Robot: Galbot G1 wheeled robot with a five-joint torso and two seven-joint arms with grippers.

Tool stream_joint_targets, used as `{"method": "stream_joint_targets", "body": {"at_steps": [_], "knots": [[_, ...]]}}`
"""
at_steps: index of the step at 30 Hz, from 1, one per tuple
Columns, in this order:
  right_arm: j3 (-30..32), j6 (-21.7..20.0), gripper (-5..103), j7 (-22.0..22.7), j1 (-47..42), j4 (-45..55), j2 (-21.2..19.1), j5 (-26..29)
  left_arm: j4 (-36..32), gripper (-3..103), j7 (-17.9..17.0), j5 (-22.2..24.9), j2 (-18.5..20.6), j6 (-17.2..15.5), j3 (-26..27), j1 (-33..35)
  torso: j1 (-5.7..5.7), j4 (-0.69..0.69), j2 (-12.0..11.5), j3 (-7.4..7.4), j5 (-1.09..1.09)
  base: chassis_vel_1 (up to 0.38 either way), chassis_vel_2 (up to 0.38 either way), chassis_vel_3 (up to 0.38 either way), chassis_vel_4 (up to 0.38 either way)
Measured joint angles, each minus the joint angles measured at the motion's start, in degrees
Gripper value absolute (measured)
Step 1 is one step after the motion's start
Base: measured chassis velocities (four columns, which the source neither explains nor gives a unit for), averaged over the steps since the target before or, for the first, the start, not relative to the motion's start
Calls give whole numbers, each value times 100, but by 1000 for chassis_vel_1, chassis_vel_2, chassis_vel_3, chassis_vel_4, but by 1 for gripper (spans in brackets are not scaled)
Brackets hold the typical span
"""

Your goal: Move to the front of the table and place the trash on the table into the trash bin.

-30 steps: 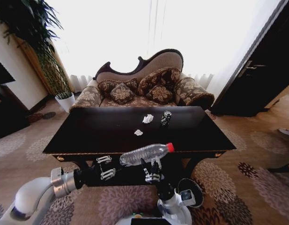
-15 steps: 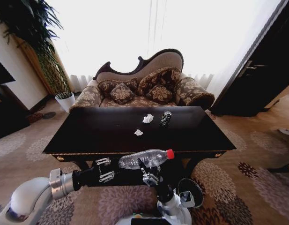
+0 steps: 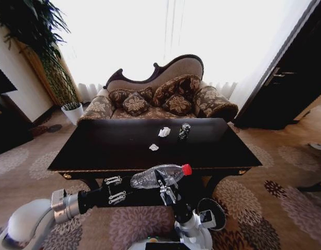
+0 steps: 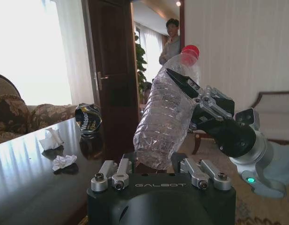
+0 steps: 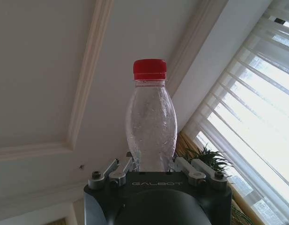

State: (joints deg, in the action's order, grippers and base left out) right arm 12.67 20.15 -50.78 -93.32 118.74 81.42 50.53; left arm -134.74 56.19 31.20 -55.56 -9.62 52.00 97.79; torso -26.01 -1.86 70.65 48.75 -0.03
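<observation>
The table stands before a sofa, can and paper scraps on top. My right gripper clamps the bottle in front of the table edge; left gripper is still closed on its base. Risk: a handover bump could twist the bottle loose.

can right of paper scraps on table, sofa behind

Black "GALBOT" wrist block, silver screwed fingers, white arm shells.
</observation>
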Motion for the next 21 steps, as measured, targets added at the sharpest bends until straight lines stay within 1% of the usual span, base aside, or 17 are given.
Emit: {"method": "stream_joint_targets", "body": {"at_steps": [1,3,7,8,11,12,13,14,15,17,18,20,21], "knots": [[4,2,26,-12,0,2,0,3,-30,43,18,1,-90,-3,-3,24,0,0,0,0,1,0,0,0,0],[7,3,26,-19,2,2,0,4,-46,43,24,2,-137,-3,-3,41,0,0,0,0,1,0,0,0,0],[26,7,26,-16,62,-32,24,-14,-130,66,132,101,-472,84,213,142,1,-1,0,0,2,0,0,0,0],[26,7,26,-16,62,-32,24,-14,-130,66,132,101,-472,84,213,142,1,-1,0,0,2,0,0,0,0],[130,18,26,95,123,-50,33,-45,-255,82,294,336,-792,154,553,226,1,0,0,0,2,0,0,0,0],[171,38,26,112,151,-85,29,-63,-279,82,341,425,-907,181,648,237,1,0,0,0,2,0,0,0,0],[171,38,26,112,151,-85,29,-63,-279,82,341,425,-907,181,648,237,1,0,0,0,2,0,0,0,0],[193,49,26,115,165,-107,25,-77,-289,88,363,468,-968,192,695,240,1,0,0,0,2,0,0,0,0],[241,77,26,118,193,-150,15,-114,-308,93,410,562,-1107,212,793,247,1,0,0,0,2,0,0,0,0],[337,133,26,104,235,-251,-6,-222,-319,99,470,773,-1407,254,1004,221,1,0,0,0,2,0,0,0,0],[337,133,26,104,235,-251,-6,-222,-319,99,470,773,-1407,254,1004,221,1,0,0,0,2,0,0,0,0],[447,180,26,98,280,-347,-23,-367,-281,99,453,1027,-1671,276,1229,99,1,0,0,0,2,0,0,0,0],[447,180,26,98,280,-347,-23,-367,-281,99,453,1027,-1671,276,1229,99,1,0,0,0,2,0,0,0,0]]}}
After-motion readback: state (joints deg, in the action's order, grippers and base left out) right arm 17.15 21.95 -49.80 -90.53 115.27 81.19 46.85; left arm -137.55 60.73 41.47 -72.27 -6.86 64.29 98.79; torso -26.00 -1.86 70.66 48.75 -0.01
